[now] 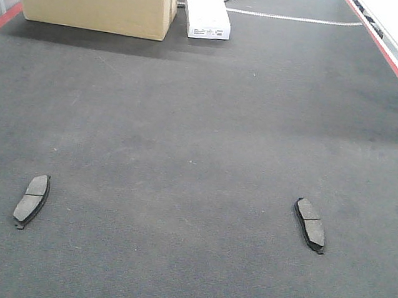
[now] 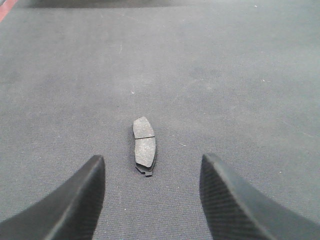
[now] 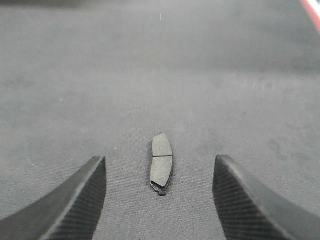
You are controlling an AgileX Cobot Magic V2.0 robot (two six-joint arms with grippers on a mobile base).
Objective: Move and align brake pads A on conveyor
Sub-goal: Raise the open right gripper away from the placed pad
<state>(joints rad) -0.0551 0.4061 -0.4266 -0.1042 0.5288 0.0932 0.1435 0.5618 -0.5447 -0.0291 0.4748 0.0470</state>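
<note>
Two brake pads (image 1: 31,200) (image 1: 310,224) lie lengthwise along conveyor (image 1: 188,119).

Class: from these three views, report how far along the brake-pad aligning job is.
Done: nothing visibly. The left pad and right pad lie far apart on the conveyor, angled differently. In hand: the left gripper and right gripper are open, each facing a pad, neither grasped. Left: grasping, moving and aligning both.
</note>
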